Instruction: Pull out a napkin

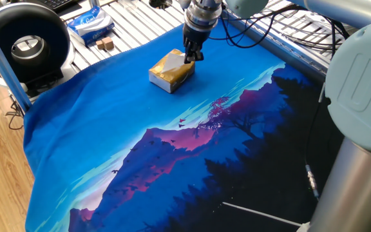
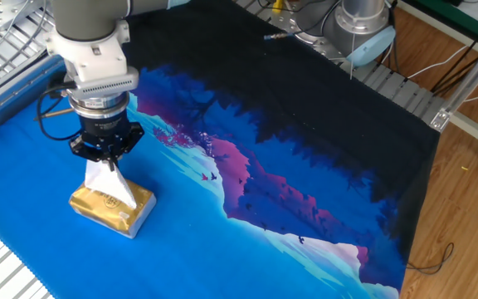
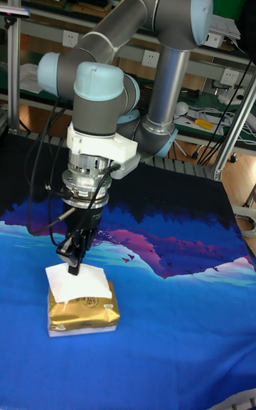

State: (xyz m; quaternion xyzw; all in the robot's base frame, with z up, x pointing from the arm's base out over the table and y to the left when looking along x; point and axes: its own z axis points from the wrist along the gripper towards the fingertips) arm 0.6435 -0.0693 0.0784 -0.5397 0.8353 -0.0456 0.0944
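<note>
A golden-yellow tissue pack (image 1: 171, 72) (image 2: 112, 208) (image 3: 83, 308) lies on the blue printed cloth. A white napkin (image 1: 173, 61) (image 2: 108, 182) (image 3: 77, 282) stands partly out of the pack's top, stretched upward into a peak. My gripper (image 1: 190, 57) (image 2: 106, 159) (image 3: 73, 265) hangs just above the pack, shut on the napkin's top edge. The napkin's lower part is still inside the pack.
A blue-and-white plastic packet (image 1: 89, 25) and small brown blocks (image 1: 105, 44) lie on the metal slats beyond the cloth. A black round device (image 1: 24, 45) stands at the left. Cables (image 1: 269, 32) run behind the arm. A cloth (image 1: 172, 161) with a mountain print covers the table.
</note>
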